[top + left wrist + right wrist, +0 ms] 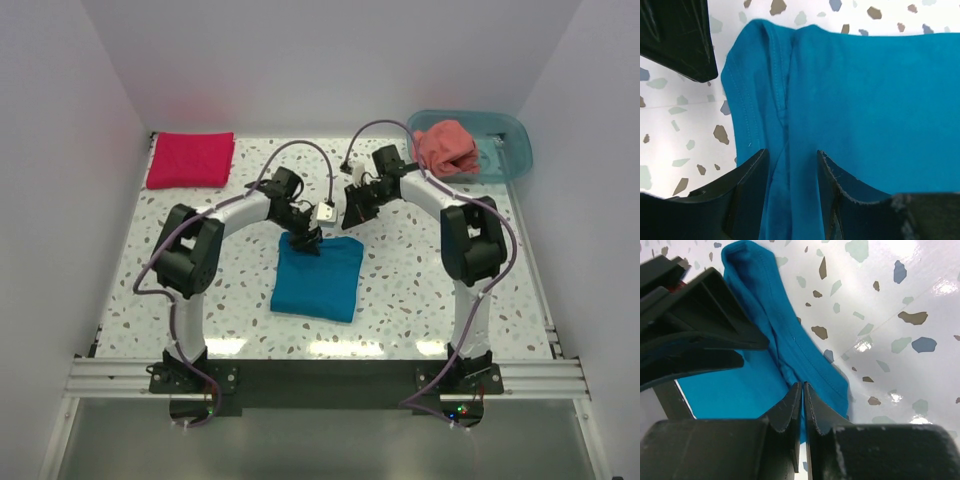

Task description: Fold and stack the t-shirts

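While the left gripper [791,156] is standing released, its fingers straddling a seam at the far left corner of the folded teal-blue t-shirt [318,280], the right gripper [803,386] is pointing down at that shirt's far edge, clenched, with only a thin slit between its fingers and no cloth visible in it. The teal-blue t-shirt is lying at the middle of the worktop [400,290]. The crimson-magenta t-shirt [190,160] is lying folded at the far left corner. The salmon-coral t-shirt [445,147] is sitting crumpled in the tub [512,150] at the far right corner.
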`<state>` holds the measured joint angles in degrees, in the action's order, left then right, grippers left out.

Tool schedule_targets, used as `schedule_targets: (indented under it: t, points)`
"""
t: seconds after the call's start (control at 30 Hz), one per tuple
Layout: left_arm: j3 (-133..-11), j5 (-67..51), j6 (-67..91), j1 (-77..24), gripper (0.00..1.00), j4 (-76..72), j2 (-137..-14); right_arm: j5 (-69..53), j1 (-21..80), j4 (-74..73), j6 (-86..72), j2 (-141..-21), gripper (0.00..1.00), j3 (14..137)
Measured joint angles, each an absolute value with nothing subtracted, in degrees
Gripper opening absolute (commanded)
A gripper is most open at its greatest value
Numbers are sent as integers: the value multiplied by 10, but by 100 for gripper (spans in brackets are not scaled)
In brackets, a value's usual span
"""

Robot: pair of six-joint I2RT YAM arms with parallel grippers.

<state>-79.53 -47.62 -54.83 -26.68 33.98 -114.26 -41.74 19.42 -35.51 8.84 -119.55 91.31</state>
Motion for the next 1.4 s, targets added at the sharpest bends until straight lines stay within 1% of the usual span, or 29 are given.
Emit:
schedule_targets:
  t: [0.17, 0.27, 0.33, 0.4, 0.47, 0.5, 0.6, 0.77, 1.07, 1.4]
  points:
    - [-806, -468, -546, -268, 46, 342, -1174, -417, 194, -346, 58, -1206, 8, 917]
    - [-806, -467, -546, -269, 41, 348, -1177, -417, 194, -341, 51, -1208, 8, 922]
    - [-806, -467, -548, -270, 34, 352, -1177, -418, 194, -339, 48, -1209, 8, 927]
    - [-806, -467, -550, -272, 23, 356, -1177, -418, 194, -336, 46, -1213, 8, 933]
    - [-806, -468, -552, -272, 17, 358, -1177, -419, 194, -333, 44, -1220, 8, 937]
    - [-806, -469, -554, -273, 10, 360, -1177, -421, 194, -332, 44, -1224, 8, 938]
    - [-806, -469, -563, -275, 0, 368, -1177, -431, 194, -329, 40, -1238, 7, 940]
    - [-799, -468, -566, -276, 0, 362, -1170, -453, 196, -329, 37, -1261, 7, 947]
    - [-699, -431, -566, -297, 0, 293, -1042, -509, 216, -328, 34, -1295, 7, 962]
    - [-617, -383, -567, -312, 0, 204, -978, -577, 242, -327, 20, -1333, 6, 982]
